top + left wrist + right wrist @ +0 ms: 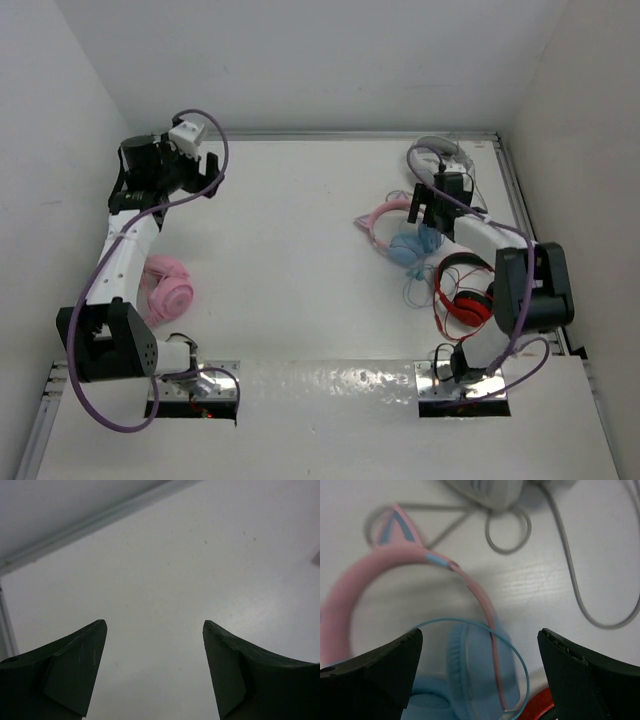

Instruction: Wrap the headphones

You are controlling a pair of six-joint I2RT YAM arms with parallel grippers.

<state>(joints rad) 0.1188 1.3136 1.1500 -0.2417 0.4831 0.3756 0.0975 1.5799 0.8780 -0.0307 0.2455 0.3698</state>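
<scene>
White smooth surface (300,270) carries the headphones (403,248), with round light-blue cups and a thin pink band, just beside the red headphones (463,300). Right gripper (480,636) stands wide open over the headphones and holds nothing. Left gripper (155,625), well apart from them, is also wide open and empty.

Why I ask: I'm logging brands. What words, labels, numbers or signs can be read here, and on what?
None can be read in any view. The cat-ear headphones, the red pair, the all-pink pair and the white pair show no legible brand, word or number.
</scene>
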